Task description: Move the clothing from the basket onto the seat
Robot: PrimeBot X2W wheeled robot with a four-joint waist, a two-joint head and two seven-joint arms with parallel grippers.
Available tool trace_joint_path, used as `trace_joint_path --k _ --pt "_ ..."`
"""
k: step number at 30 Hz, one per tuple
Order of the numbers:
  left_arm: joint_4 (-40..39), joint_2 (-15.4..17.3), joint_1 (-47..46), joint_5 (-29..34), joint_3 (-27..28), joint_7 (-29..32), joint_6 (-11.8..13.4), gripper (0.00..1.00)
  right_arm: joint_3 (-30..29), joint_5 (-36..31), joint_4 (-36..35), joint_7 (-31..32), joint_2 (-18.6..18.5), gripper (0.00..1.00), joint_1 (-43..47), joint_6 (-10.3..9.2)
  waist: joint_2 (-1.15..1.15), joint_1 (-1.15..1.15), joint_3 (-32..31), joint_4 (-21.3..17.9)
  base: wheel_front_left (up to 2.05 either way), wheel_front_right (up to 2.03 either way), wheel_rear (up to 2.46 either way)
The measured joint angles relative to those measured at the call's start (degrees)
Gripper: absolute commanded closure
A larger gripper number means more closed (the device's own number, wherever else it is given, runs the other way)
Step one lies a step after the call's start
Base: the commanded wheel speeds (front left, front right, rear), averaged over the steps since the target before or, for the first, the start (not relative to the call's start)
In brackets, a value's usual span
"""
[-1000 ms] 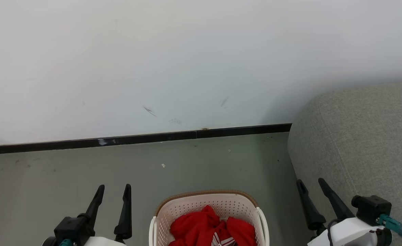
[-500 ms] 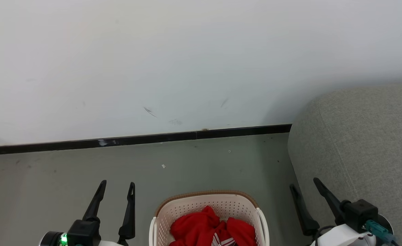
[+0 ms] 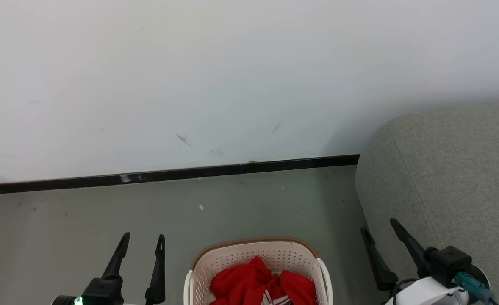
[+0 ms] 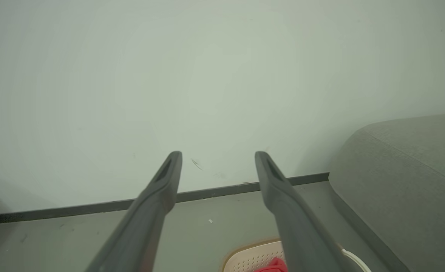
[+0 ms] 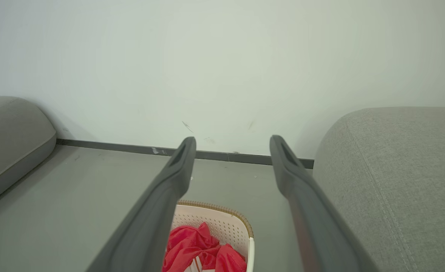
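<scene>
Left of basket [image 5: 218, 223] — another cushion [image 5: 13, 139] (grey)

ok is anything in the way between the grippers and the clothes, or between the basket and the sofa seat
Nothing visible. The clothes lie uncovered in the open-topped basket, with the left gripper and right gripper open on either side. From the basket to the sofa seat there is just floor.

I cannot read any text, number or sign from here. On the clothing [image 3: 249, 281] in the basket [image 3: 224, 262] I see only some white stripes [image 3: 275, 300], and they form no letter I can make out.
</scene>
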Motion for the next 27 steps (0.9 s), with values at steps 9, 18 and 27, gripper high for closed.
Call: trace_joint_path --k 9,18,27 --pt "0.73 -0.01 0.00 -0.01 0.78 0.00 0.01 0.00 -0.30 0.16 -0.07 0.00 0.00 0.00 0.14 0.00 0.00 0.00 -0.46 -0.24 0.00 0.00 0.00" --pt "0.96 -0.01 0.00 0.00 1.04 0.00 0.00 0.00 -0.24 0.26 -0.33 0.00 0.01 0.00 1.27 0.00 0.00 0.00 -0.71 -0.14 0.00 0.00 0.00" --pt "1.10 -0.01 0.14 0.01 1.16 0.00 -0.01 0.00 -0.23 0.26 -0.92 0.00 0.01 0.00 1.30 0.00 0.00 -0.01 -0.27 -0.10 0.00 0.00 0.00"
